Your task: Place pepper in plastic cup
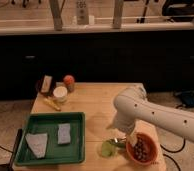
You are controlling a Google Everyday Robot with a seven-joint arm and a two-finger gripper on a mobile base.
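Tray [50,122]: green, lower left of the frame, on the table; two flat greyish pieces lie in it, apart from each other.
Dark block [46,84]: upper left corner of the table, just beside the white cup.
Yellow item [52,103]: flat on the table, just in front of the white cup.
White cup [60,93]: upright, between the dark block and the orange-red round thing.
Orange-red round thing [69,82]: just right of the white cup, near the table's far edge.
Table [97,100]: light wood, filling the middle of the frame.
Pale green cup [108,148]: lower centre, on the table, just left of the bowl.
Pepper [118,143]: dark green piece at the pale green cup's right edge, directly beneath the end effector; cannot tell whether it is inside the cup or on its rim.
End effector [122,136]: lower centre, low over the pepper, hidden by the white wrist; cannot tell its grip.
Bowl [140,160]: orange, lower right, dark contents.
Arm [155,115]: white, entering from the right edge and bending down.
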